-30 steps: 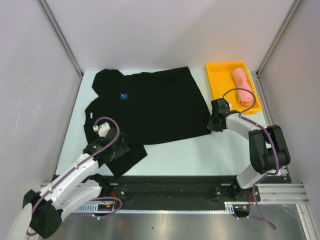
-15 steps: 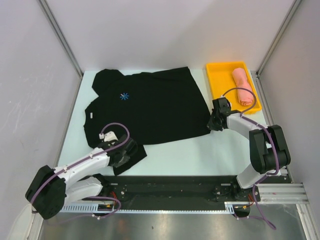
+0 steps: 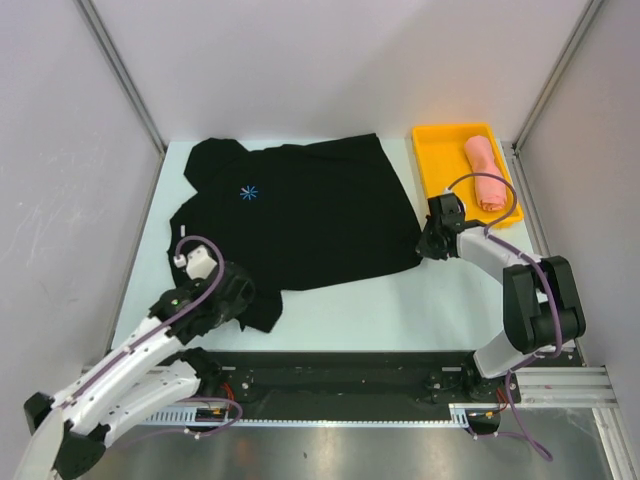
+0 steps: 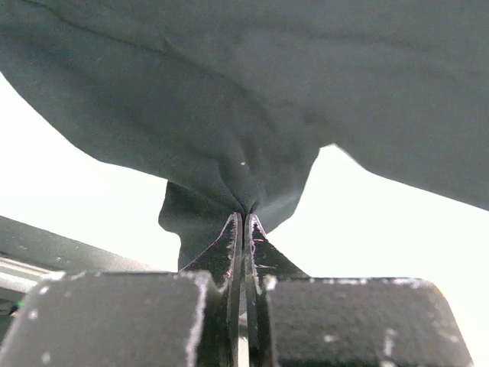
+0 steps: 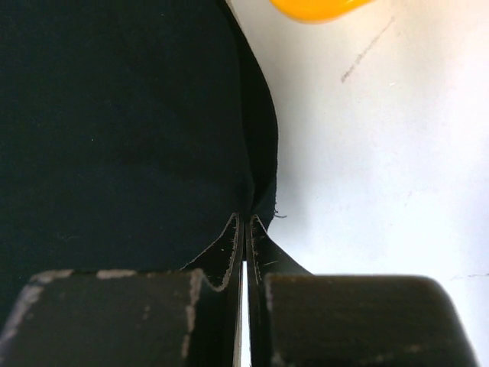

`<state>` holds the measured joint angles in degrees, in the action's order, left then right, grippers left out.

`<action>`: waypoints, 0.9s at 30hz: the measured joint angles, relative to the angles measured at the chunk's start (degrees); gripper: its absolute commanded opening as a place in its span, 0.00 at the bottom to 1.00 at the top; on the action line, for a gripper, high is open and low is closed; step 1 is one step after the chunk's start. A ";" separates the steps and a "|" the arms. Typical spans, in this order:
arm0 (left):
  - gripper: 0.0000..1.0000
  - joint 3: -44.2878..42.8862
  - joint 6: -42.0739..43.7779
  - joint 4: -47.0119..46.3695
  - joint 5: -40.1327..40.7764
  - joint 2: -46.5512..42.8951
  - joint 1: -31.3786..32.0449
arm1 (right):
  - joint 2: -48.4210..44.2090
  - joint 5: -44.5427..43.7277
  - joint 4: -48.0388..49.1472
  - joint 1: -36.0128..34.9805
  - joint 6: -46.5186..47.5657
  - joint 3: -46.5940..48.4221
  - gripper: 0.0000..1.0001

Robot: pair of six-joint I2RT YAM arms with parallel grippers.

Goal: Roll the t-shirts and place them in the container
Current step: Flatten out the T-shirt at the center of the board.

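We see the black t-shirt [image 3: 310, 205] spread on the surface [image 3: 400, 300], left claw [image 4: 243, 219] and right claw [image 5: 244, 220] clamped on its edges; the yellow tray [image 3: 445, 160] holds a salmon-pink roll [image 3: 484, 172].

Left arm [image 3: 150, 340] and right arm [image 3: 490, 252] reach forward (low), fingers [image 4: 225, 248] pinched closed.

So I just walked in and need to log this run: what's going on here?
Both arms are pinching the black t-shirt, which lies spread on the table, not yet rolled. The left claw is shut on its near-left corner, the right claw on its right edge. A pink t-shirt, already rolled, lies in the yellow tray.
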<state>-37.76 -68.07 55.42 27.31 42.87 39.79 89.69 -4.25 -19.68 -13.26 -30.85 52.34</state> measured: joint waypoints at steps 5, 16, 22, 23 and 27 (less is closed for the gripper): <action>0.00 -3.89 2.78 5.86 0.20 -6.12 0.02 | -1.64 -0.87 -0.61 0.00 0.07 -1.03 0.00; 0.00 -12.94 7.98 16.22 2.38 -11.56 0.07 | -10.10 -3.54 -3.54 -0.24 0.04 -6.88 0.06; 0.00 -15.52 11.91 17.64 3.19 -11.87 0.07 | -10.12 -3.89 -3.98 -0.17 0.09 -7.52 0.28; 0.00 -15.63 12.90 17.57 3.19 -11.85 0.07 | -10.12 -3.82 -3.93 -0.13 0.11 -7.52 0.32; 0.00 -15.80 16.41 16.98 3.15 -10.56 0.07 | -9.79 -3.37 -3.41 -0.11 0.33 -7.52 0.44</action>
<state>-53.56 -51.66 72.40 30.46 32.32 39.86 79.90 -7.62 -23.09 -13.37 -30.52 44.82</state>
